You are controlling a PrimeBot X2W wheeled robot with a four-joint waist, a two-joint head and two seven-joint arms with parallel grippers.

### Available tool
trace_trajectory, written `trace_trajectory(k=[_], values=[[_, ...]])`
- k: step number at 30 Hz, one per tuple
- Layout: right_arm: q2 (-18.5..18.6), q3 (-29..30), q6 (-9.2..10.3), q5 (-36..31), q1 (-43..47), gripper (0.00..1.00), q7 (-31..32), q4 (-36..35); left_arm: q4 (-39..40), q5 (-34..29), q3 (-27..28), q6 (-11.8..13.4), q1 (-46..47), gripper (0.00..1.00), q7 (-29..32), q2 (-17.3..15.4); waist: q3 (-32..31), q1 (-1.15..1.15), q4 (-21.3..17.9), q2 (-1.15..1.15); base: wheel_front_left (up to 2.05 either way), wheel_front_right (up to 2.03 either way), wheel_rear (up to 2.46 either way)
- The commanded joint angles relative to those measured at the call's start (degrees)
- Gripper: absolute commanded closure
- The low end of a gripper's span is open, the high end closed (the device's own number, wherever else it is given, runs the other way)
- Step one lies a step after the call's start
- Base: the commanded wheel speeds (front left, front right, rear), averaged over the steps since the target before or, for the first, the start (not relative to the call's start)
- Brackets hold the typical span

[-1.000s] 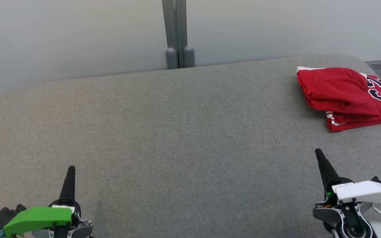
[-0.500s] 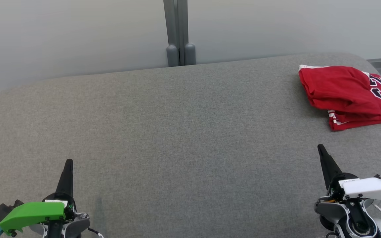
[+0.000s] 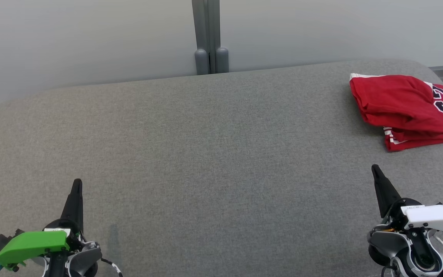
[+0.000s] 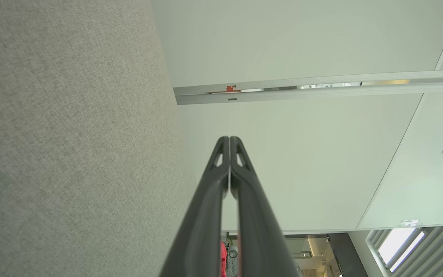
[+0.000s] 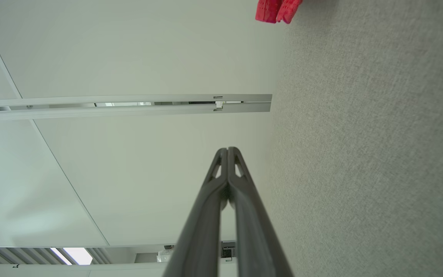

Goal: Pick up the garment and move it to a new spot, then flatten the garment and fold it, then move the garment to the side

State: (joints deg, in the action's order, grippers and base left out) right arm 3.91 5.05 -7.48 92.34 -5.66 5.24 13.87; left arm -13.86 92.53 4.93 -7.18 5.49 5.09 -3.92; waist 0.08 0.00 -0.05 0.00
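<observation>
I see a grey woven-fabric padded surface [image 3: 214, 154] spreading beneath and far ahead of the left gripper [image 3: 76, 181] and right gripper [image 3: 375, 168]. Well beyond both, roughly midway between them, a grey metal upright post [image 3: 206, 34] divides the pale matte wall panels [image 3: 71, 38].

Soft cloth garment [image 3: 394, 102] on a matt, coarse-woven fabric tabletop [image 3: 214, 146].

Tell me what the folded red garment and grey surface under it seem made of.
The folded red garment looks like soft matte mesh-knit fabric, probably jersey: limp creases, tiny holes in the right wrist view. The grey surface looks like woven upholstery, possibly padded: heathered weave, rounded corners.
</observation>
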Motion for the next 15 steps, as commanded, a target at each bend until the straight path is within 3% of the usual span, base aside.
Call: trace_trajectory(k=[1, 15], values=[[-0.15, 0.35, -0.02, 1.23, -0.77, 1.00, 0.45, 0.14, -0.23, 1.13, 0.29, -0.51, 1.16, 1.00, 0.39, -0.02, 0.07, 0.00, 0.04, 0.00, 0.00, 0.00, 0.00], [-0.31, 0.58, -0.02, 0.93, -0.65, 1.00, 0.60, 0.15, -0.25, 0.87, 0.55, -0.52, 1.16, 1.00, 0.67, 0.17, 0.10, 0.00, 0.05, 0.00, 0.00, 0.00, 0.00]])
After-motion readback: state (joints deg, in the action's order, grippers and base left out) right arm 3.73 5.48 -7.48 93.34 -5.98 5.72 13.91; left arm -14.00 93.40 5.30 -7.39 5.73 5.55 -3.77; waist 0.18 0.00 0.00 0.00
